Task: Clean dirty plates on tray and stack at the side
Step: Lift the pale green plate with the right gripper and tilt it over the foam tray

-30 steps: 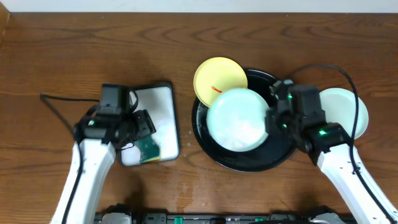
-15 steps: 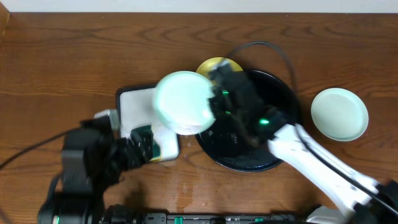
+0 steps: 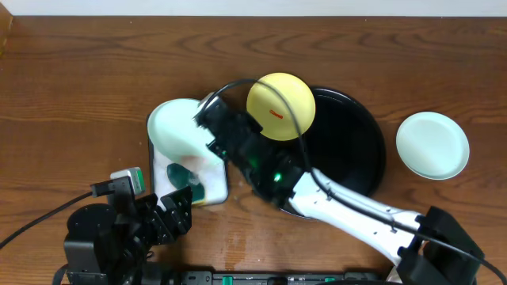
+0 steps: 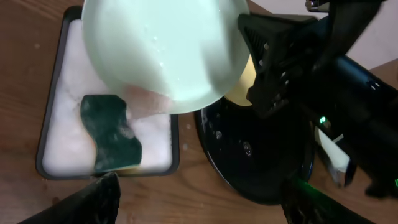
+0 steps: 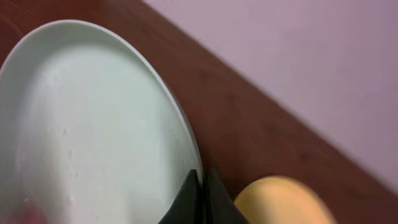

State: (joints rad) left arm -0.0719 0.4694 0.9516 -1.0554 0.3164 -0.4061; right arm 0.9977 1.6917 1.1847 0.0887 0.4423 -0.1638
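Observation:
My right gripper [image 3: 207, 129] is shut on the rim of a wet pale mint plate [image 3: 176, 127] and holds it tilted above the white sponge tray [image 3: 219, 184]. The right wrist view shows the closed fingers [image 5: 202, 183] pinching that plate's rim [image 5: 81, 130]. The pale yellow plate [image 3: 280, 107], with a red smear, leans on the back left rim of the black tray [image 3: 352, 158]. A second mint plate [image 3: 432, 145] lies on the table at the right. My left gripper [image 3: 176, 214] is open and empty near the front edge; in its wrist view [image 4: 202, 196] the jaws stand wide apart.
A green sponge [image 4: 112, 134] lies in the foamy white tray [image 4: 56, 143], partly under the held plate [image 4: 165, 50]. The right arm [image 3: 341, 202] stretches diagonally across the front of the black tray [image 4: 261, 155]. Its cable loops over the yellow plate.
The right arm has carried the mint plate from the black tray leftward to above the white sponge tray. The left arm has drawn back from the sponge toward the front edge.

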